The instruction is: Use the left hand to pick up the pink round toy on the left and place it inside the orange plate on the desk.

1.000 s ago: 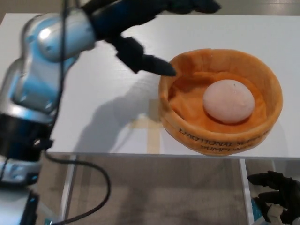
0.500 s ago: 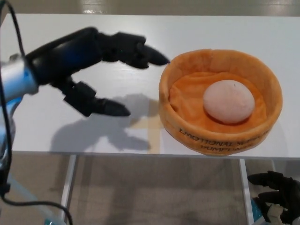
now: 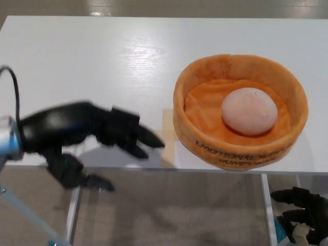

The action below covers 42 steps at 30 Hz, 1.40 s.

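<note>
- Pink round toy (image 3: 249, 111) lay inside the orange plate (image 3: 205, 144), resting on the soft floor a bit right of centre, near the right wall but whether touching it couldn't be told. So placement looked done, in my judgement.
- Plate was a plush bowl w/ a raised rim, sat on the white desk (image 3: 102, 56) at its right-front part, front edge of plate close to desk's front edge. Printed lettering on the front wall, upright from this view, not readable in full.
- Left hand (image 3: 77, 136) was low at the front-left edge of the desk, well apart from plate and toy. Fingers (image 3: 134, 137) spread, pointing toward the plate, thumb (image 3: 82, 177) hanging below desk level; nothing held. Somewhat blurred, so exact finger pose approx.
- Right hand (image 3: 302, 210) showed at bottom right, below desk level, beside a table leg. Fingers apart and loosely curled, empty, not involved.
- No other toy seen on the left side of the desk; that area was bare white top w/ a faint tan tape mark near the plate.
- What's left, as a judgement: nothing on the pick/place itself; at most, left arm parking clear of the desk. Toy sat settled, no sign of rolling or tipping over the rim.
</note>
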Tool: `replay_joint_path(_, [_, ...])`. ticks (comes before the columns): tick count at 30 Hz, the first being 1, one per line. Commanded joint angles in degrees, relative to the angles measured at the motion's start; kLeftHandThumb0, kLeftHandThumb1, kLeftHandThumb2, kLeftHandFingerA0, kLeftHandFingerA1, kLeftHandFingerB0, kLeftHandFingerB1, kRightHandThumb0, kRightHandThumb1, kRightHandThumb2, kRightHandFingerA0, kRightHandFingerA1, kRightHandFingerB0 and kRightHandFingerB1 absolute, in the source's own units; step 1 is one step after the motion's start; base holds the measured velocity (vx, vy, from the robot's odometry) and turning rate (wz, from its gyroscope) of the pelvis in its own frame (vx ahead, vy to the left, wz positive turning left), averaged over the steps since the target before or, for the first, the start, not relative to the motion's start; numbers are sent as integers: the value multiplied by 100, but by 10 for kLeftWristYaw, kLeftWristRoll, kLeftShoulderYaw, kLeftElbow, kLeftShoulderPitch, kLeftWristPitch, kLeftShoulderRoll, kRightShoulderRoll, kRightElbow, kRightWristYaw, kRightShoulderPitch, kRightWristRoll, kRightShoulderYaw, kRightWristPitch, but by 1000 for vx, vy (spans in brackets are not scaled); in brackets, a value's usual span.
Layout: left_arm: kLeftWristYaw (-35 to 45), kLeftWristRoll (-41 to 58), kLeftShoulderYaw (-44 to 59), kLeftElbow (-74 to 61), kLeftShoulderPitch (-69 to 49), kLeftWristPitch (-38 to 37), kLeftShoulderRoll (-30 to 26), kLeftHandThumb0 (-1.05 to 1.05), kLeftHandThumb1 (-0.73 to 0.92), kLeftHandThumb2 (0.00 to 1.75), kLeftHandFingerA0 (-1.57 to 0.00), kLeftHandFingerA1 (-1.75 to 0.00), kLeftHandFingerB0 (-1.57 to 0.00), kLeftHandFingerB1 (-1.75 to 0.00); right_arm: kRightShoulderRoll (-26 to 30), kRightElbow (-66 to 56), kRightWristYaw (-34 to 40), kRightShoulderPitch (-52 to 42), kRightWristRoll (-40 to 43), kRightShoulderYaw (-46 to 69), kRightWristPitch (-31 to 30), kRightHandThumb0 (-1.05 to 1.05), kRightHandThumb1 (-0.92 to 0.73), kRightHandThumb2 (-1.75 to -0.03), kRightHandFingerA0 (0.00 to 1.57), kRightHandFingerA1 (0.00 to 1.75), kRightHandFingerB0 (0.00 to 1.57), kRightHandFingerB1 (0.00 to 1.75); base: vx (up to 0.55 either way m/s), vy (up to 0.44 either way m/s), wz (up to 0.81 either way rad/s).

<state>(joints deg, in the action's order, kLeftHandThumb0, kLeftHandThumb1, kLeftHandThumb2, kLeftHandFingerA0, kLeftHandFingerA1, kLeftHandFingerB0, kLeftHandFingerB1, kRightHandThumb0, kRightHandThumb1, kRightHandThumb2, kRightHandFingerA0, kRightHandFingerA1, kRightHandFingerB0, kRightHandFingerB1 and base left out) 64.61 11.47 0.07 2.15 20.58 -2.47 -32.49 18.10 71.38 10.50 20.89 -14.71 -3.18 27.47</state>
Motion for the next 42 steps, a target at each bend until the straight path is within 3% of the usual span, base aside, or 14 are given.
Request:
replay_joint_path(1, [13, 2, -46, 182, -90, -12, 57, -28, 58, 57, -55, -45, -47, -35, 7, 5, -5, -22, 2, 1, 3, -12, -64, -58, 59, 53, 68, 50, 0, 0, 0])
replay_joint_path(5, [-133, -60, -34, 279, -95, -79, 103, -25, 61, 59, -55, -43, -48, -36, 4, 5, -2, -24, 4, 3, 7, -10, -63, -58, 62, 55, 69, 51, 0, 0, 0])
replay_joint_path(12, [-243, -134, -50, 372, -81, -159, 113, -21, 64, 59, -52, -42, -47, -36, 6, 5, -2, -27, 4, 3, 11, -10, -64, -58, 61, 54, 68, 51, 0, 0, 0])
replay_joint_path(16, [-356, -189, -69, 438, -75, -195, 118, -19, 62, 59, -46, -39, -47, -36, 8, 4, -1, -39, 4, 3, 14, -10, -63, -58, 58, 53, 67, 50, 0, 0, 0])
replay_joint_path(20, [-421, -219, -83, 481, -71, -216, 116, -24, 60, 66, -44, -41, -46, -39, 7, 6, -2, -49, 4, 3, 15, -11, -64, -58, 59, 53, 67, 50, 0, 0, 0])
replay_joint_path(24, [-496, -260, -109, 498, -62, -183, 110, -20, 64, 59, -49, -39, -49, -35, 6, 6, 4, -55, -1, -2, 14, -11, -63, -58, 61, 54, 68, 50, 0, 0, 0])
replay_joint_path(25, [-514, -268, -115, 506, -57, -173, 111, -19, 64, 59, -41, -37, -49, -36, 6, 6, 4, -56, -3, -3, 14, -11, -63, -58, 62, 54, 68, 50, 0, 0, 0])
replay_joint_path(27, [-545, -278, -125, 527, -46, -158, 112, -16, 64, 59, -41, -38, -49, -36, 6, 7, 5, -57, -4, -4, 15, -11, -64, -58, 59, 53, 68, 50, 0, 0, 0])
replay_joint_path(31, [-583, -267, -119, 558, -38, -137, 122, -16, 62, 59, -46, -41, -48, -35, 2, 5, 2, -62, 0, -2, 15, -11, -64, -58, 59, 53, 68, 50, 0, 0, 0])
replay_joint_path(37, [-585, -195, -66, 611, -26, -131, 147, -17, 61, 58, -41, -39, -47, -36, -1, 5, 3, -63, 1, -1, 18, -10, -63, -58, 61, 54, 67, 50, 0, 0, 0])
replay_joint_path(38, [-582, -173, -47, 623, -25, -121, 152, -18, 61, 58, -32, -35, -44, -34, 0, 5, 7, -62, -3, -4, 17, -11, -63, -58, 61, 53, 68, 50, 0, 0, 0])
replay_joint_path(42, [-574, -122, 1, 656, -17, -105, 164, -16, 60, 58, -32, -36, -42, -34, 1, 5, 11, -56, -7, -7, 12, -11, -63, -58, 61, 53, 68, 50, 0, 0, 0])
